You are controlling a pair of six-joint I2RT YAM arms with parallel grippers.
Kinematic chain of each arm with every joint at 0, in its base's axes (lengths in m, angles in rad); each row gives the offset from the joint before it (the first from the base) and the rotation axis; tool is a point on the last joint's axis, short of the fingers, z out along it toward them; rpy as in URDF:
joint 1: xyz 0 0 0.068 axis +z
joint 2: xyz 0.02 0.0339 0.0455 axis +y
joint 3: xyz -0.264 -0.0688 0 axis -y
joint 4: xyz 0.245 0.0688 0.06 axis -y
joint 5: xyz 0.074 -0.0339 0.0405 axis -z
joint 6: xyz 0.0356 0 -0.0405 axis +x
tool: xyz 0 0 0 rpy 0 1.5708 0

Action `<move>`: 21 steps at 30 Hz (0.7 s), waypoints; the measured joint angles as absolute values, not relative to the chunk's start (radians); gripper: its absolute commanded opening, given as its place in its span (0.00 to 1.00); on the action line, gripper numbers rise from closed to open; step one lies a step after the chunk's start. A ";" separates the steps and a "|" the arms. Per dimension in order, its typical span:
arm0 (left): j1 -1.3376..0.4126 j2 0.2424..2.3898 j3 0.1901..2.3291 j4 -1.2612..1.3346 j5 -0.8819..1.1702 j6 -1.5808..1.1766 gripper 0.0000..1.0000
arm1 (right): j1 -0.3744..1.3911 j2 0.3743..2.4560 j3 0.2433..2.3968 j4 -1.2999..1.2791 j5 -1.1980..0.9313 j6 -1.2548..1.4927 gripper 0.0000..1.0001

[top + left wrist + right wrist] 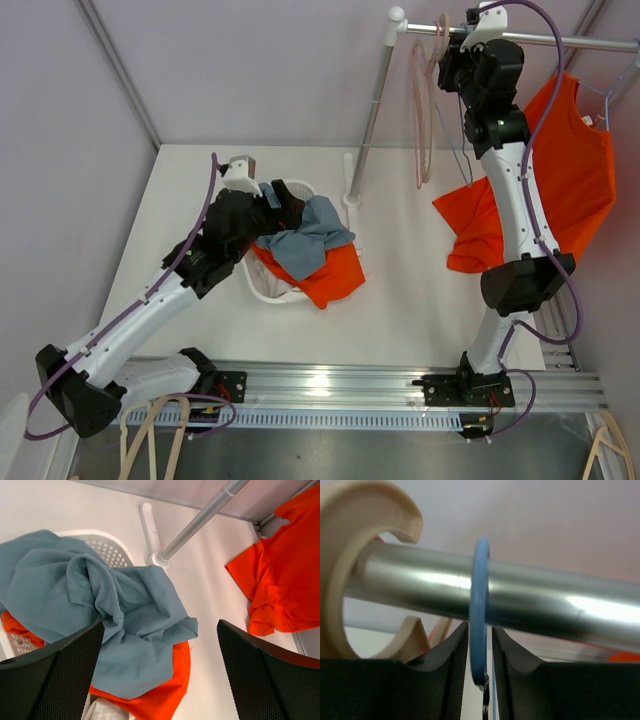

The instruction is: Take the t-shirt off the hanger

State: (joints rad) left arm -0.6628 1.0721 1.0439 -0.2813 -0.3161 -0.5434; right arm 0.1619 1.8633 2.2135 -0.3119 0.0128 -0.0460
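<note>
Top external view: an orange t-shirt (570, 170) hangs at the right end of the steel rail (590, 42). A pale hanger (602, 104) shows at its collar, so the job looks unfinished for this garment.

The right gripper (480, 630) is raised to the rail. Its two fingers closely flank the hook of a blue hanger (480, 580), which looks bare in the overhead shot. Whether they press on the hook or stand just clear of it cannot be told. Beside it a beige hanger hook (350, 555) also rides the rail.

On the table, a white perforated laundry basket (262, 290) holds a grey-blue t-shirt (310, 240) heaped on an orange garment (335, 280). Both spill over its rim toward the rail's upright. The left gripper (160, 625) hovers above this pile with its fingers spread wide and nothing between them.

By the look of it, shirts already off their hangers lie in the basket, and the hanging orange one is left to free.
</note>
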 measured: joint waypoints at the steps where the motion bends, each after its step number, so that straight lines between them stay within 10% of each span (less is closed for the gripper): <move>1: -0.663 1.066 1.047 -0.283 -0.319 -0.540 1.00 | 0.160 1.856 2.202 -0.315 0.019 -0.046 0.31; 12: -0.666 1.003 1.056 -0.303 -0.347 -0.505 0.99 | 0.073 1.480 1.863 -0.373 0.035 -0.006 0.48; 21: -0.701 0.976 1.057 -0.302 -0.371 -0.474 1.00 | -0.074 1.300 2.047 -0.643 0.090 0.045 0.58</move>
State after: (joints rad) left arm -0.7006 0.9760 1.0573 -0.3016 -0.3706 -0.4744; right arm -0.0742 1.2999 2.0468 -0.6430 0.0902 0.0452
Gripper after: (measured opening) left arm 0.994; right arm 0.569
